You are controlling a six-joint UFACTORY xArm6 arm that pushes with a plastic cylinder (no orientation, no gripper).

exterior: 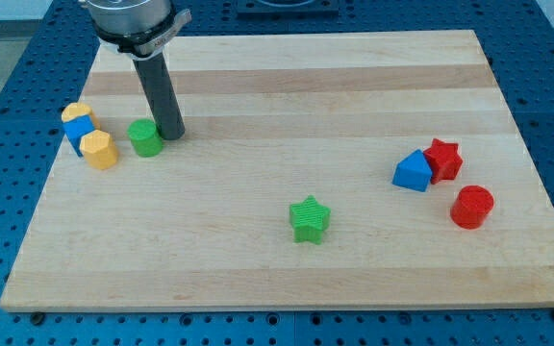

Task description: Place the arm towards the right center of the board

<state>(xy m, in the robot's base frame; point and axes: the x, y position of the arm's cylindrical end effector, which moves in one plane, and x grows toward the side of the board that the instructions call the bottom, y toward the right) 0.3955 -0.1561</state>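
Observation:
My tip (172, 133) rests on the wooden board (287, 86) at the view's upper left, just right of a green cylinder (145, 138), close to or touching it. Left of that lie a yellow block (98, 150), a blue block (78, 130) and another yellow block (76, 112) in a tight cluster. A green star (309, 218) lies near the bottom centre. At the view's right sit a blue block (413, 171) touching a red star (442, 159), with a red cylinder (471, 207) just below them.
The board lies on a blue perforated table (8, 58). The arm's grey metal mount (131, 19) hangs over the board's top left edge.

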